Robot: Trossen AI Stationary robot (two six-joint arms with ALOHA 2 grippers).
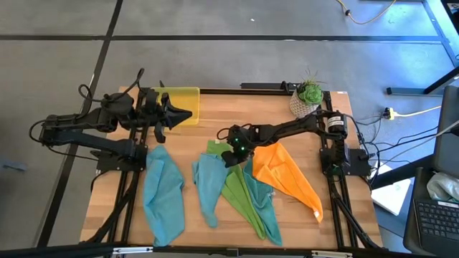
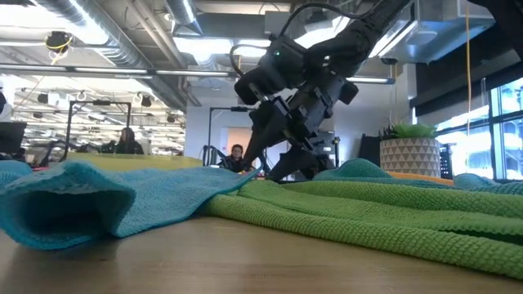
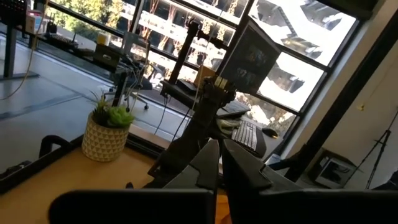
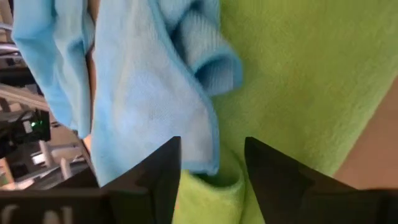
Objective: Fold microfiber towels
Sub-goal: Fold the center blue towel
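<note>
In the high view, five towels lie side by side along the table's lower half, a tray upper left, a potted plant upper right.

Daylight glares through the windows, overhead ceiling lights shine, and the nearest towel blurs.

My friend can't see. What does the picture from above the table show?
The right gripper reaches down onto a lime green towel, fingers open. Blue towels and an orange towel lie on the wooden table; the left gripper waits by a yellow tray.
</note>
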